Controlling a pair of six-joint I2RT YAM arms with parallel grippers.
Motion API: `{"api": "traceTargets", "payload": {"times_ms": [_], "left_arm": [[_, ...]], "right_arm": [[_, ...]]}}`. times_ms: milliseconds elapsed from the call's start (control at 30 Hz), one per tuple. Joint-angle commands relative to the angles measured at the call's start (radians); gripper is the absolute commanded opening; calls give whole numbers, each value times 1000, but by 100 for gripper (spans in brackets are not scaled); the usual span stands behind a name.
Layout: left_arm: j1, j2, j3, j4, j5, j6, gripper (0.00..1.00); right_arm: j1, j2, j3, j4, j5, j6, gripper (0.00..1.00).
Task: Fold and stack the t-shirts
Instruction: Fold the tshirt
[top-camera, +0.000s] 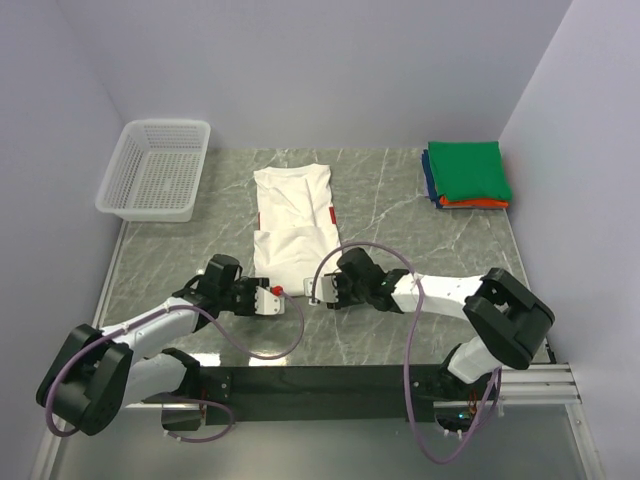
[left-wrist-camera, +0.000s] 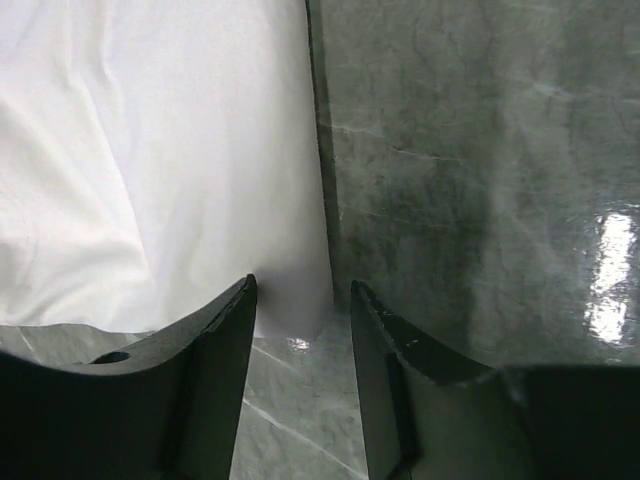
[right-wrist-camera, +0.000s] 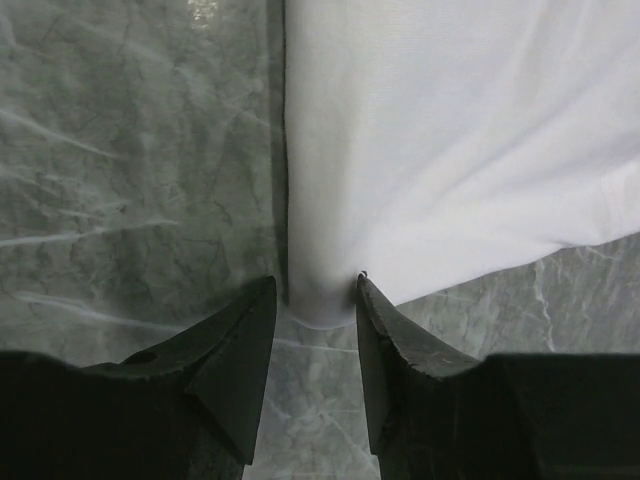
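**White tee half-folded, three already stacked**

The folded green, blue and orange tees (top-camera: 467, 175) sit stacked at the surface's (top-camera: 390, 215) far right. The white tee (top-camera: 292, 212) lies mid-surface, narrowed. The left pincer (left-wrist-camera: 300, 292) is spread astride a near hem corner. At the right pincer (right-wrist-camera: 315, 285) cloth lies between the open tips, not yet gripped. Final folds and stacking remain.

Bright, even light from overhead, soft shadows. Glare patch on the glossy grey-green marbled tabletop (left-wrist-camera: 612, 285), front left; close-up black gripper fingers (right-wrist-camera: 225, 380) pretty blurry.
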Motion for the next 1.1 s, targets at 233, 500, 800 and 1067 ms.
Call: {"api": "traceTargets", "payload": {"times_ms": [233,500,800,1067], "left_arm": [[-4,31,-1,23,-13,43,38],[-6,24,42,-45,19,49,4],[-6,-244,197,-510,201,61,1],[-12,-433,324,-948,389,153,1]], "right_arm": [[22,13,-54,35,29,-28,44],[8,33,18,6,51,35,0],[62,-244,93,-351,-46,158,0],[197,-481,104,-623,-141,222,0]]}}
